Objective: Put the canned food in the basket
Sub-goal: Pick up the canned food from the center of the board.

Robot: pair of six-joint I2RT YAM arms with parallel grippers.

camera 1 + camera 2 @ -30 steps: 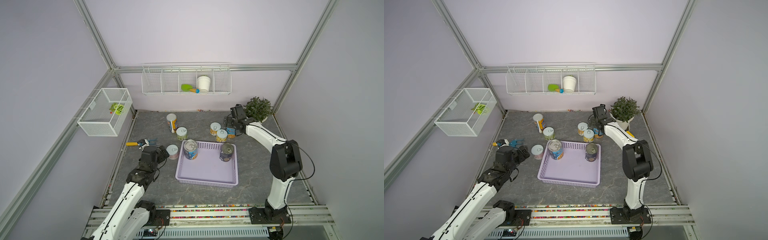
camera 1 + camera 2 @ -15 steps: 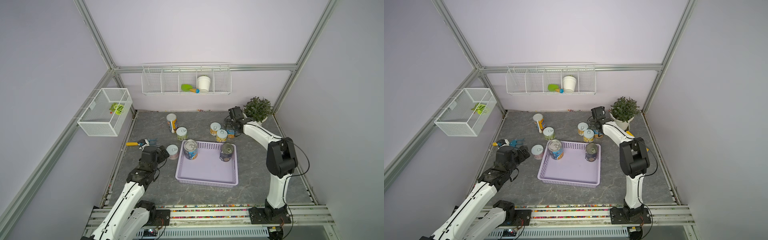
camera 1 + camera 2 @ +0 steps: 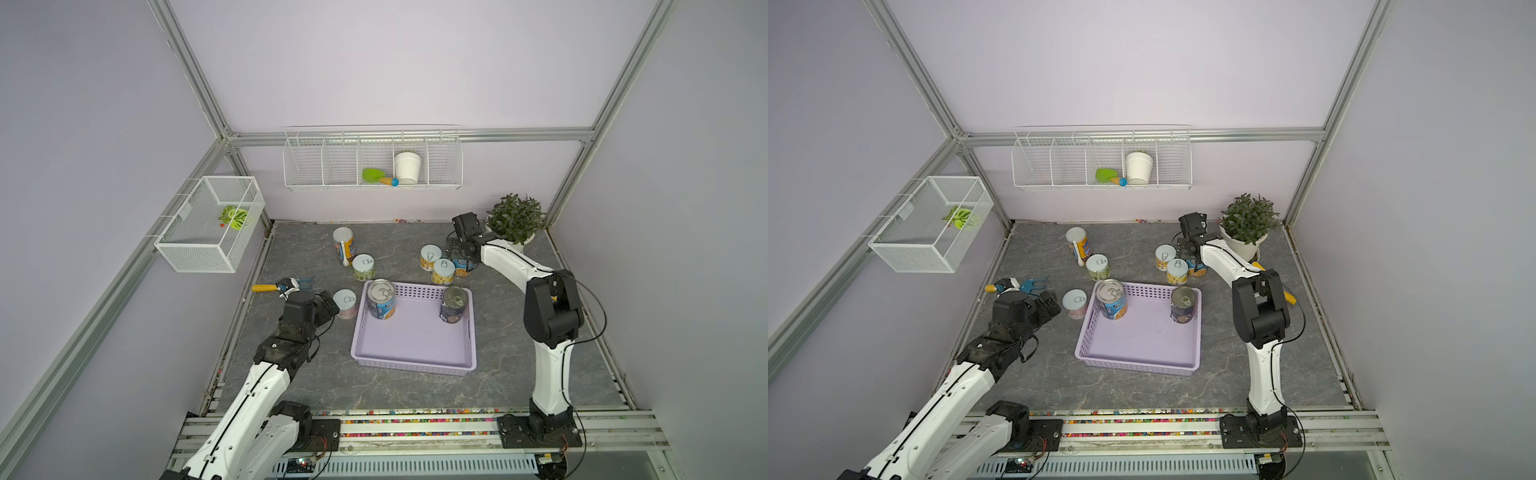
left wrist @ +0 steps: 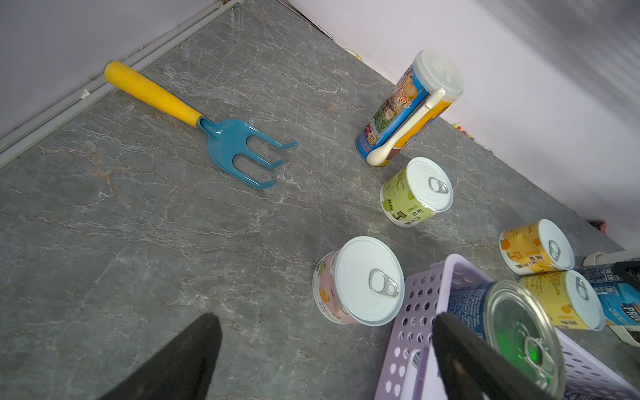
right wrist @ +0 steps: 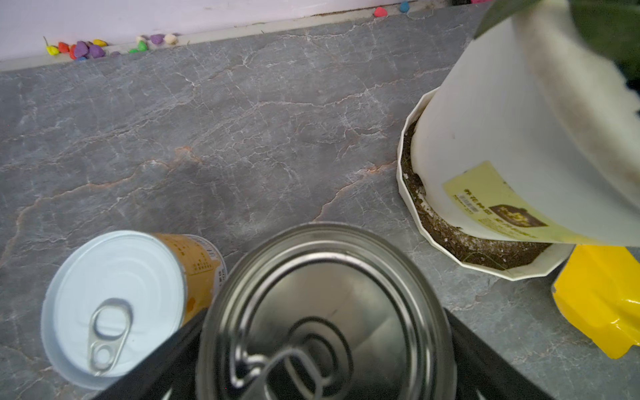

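Basket (image 3: 413, 365) — cans (image 3: 381, 299) at far corners, front open

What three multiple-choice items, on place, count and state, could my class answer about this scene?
1. The pink-labelled can stands: A on the table beside the lavender basket; B inside it; C atop another can.
2. Cans inside the basket: A none; B two; C five.
3. The left gripper is: A shut on a can; B shut, empty; C open, empty.
Answers: A, it sits outside the rim; B, a blue-labelled can and a dark can stand inside; C, its fingers are spread, gripping nothing.
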